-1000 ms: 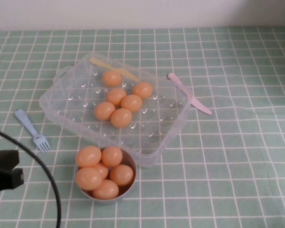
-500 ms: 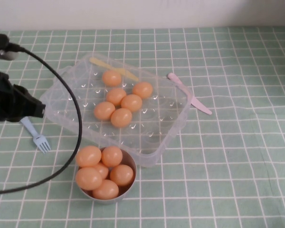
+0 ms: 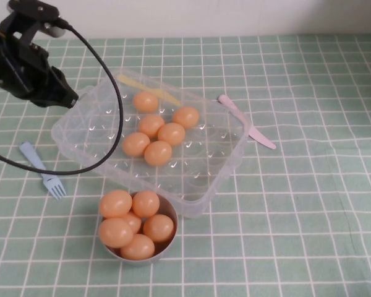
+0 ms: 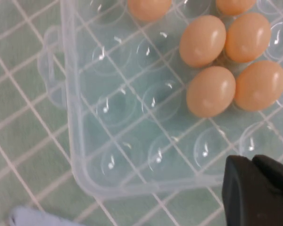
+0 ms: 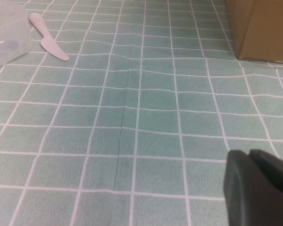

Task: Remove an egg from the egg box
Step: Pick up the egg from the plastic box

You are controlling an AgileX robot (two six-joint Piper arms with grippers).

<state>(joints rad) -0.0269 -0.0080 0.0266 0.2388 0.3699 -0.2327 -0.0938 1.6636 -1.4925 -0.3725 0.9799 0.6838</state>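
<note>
At the egg box's (image 3: 216, 176) far-left corner hovers the left gripper (image 3: 65, 96), eggs (image 3: 157, 153) close together; right gripper (image 5: 257, 188) parked.

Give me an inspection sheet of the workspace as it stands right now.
Surface: green checked cloth, wrinkled.
Job's things: egg box holds six eggs.
Clutter: bowl heaped with eggs; blue fork; pink knife; yellow utensil at the box's far edge.
Grippers: left gripper over the box's far-left corner; right gripper low over bare cloth, seen only in its wrist view.
Cables: black cable loops across the box.
Surroundings: white wall; cardboard box.
</note>
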